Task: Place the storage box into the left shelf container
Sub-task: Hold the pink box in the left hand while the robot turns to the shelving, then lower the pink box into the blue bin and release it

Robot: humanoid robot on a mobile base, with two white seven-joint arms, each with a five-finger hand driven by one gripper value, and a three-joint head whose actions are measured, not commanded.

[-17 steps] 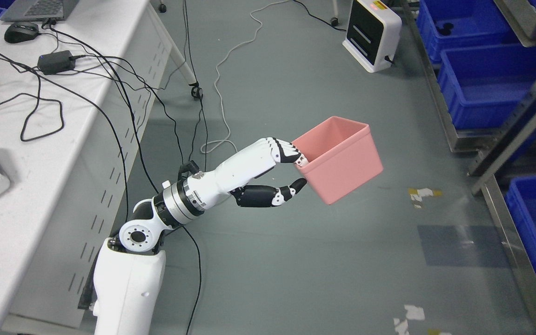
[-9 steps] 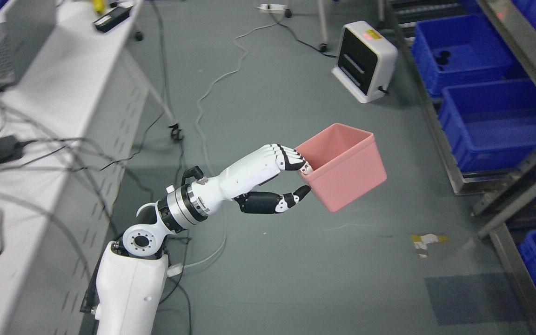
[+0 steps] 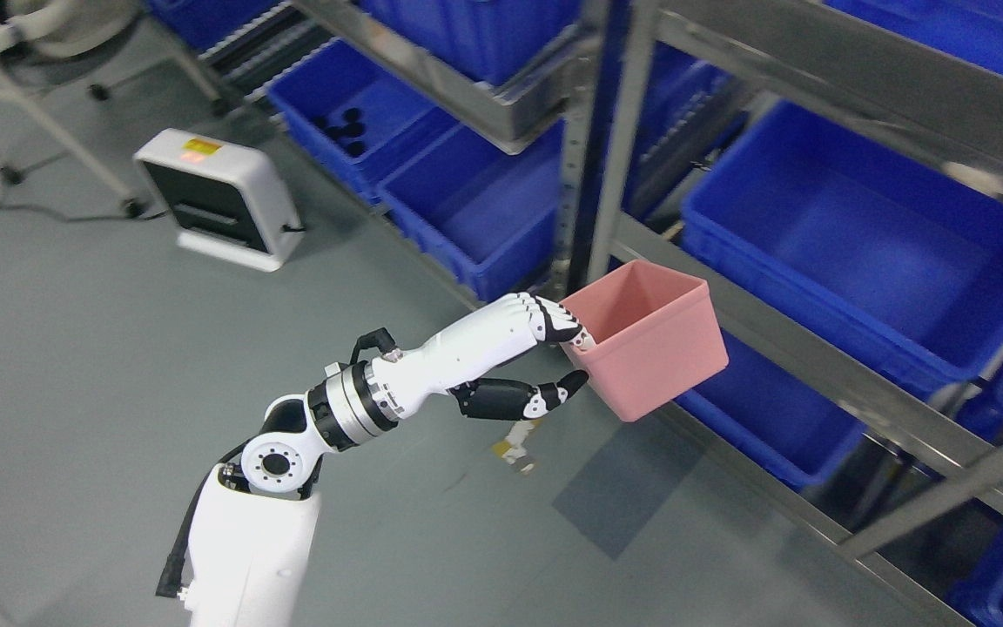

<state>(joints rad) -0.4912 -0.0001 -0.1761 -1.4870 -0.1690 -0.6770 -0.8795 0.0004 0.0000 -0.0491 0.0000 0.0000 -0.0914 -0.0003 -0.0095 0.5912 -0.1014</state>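
A pink open-topped storage box (image 3: 654,344) hangs in the air in front of a metal shelf rack (image 3: 806,348). My left hand (image 3: 571,353) is shut on its near rim: the fingers (image 3: 558,322) hook over the edge and the thumb presses the outer wall from below. The box is tilted slightly and looks empty. Behind it on the rack sits a large blue container (image 3: 867,235), and further left another blue container (image 3: 475,205) on the low shelf. My right hand is not in view.
More blue bins fill the rack, one at the far left holding dark items (image 3: 340,104) and one on the bottom shelf (image 3: 771,418). A white box-shaped device (image 3: 218,200) stands on the grey floor. Tape scraps (image 3: 514,448) lie under my hand. A chair base stands top left.
The whole view has swung right: the white table and cables have left the picture and the shelf rack now fills the right side. My left hand still holds the pink box in the same grip.
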